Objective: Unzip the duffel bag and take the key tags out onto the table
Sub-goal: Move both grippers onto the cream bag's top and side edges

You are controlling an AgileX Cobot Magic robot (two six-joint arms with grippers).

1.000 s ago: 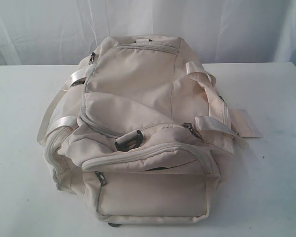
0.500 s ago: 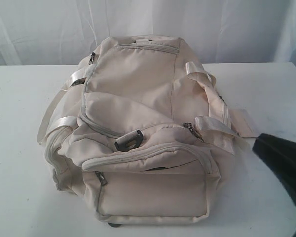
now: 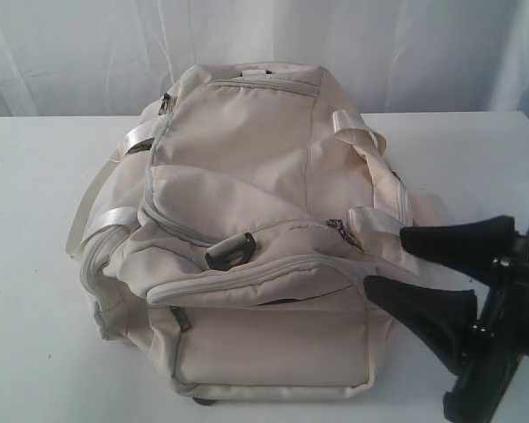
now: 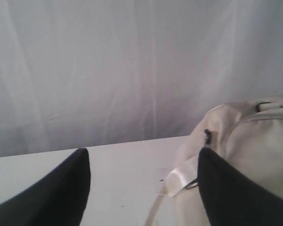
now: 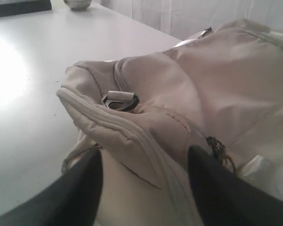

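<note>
Well, duffel bag [image 3: 256,220] sits about mid on the table [image 3: 35,291]. Its grey zips [image 3: 172,225] look shut, so key tags can't be seen. R gripper [image 3: 383,260] is at bag's near right corner, fingers [image 3: 458,240] spread, nothing pinched; can't tell if a tip touches fabric, arm cut off by frame edge. L gripper [image 4: 142,155] shows only in its wrist view: fingers [image 4: 61,193] spread, empty, near bag's end w/ handle strap [image 4: 181,179]
</note>
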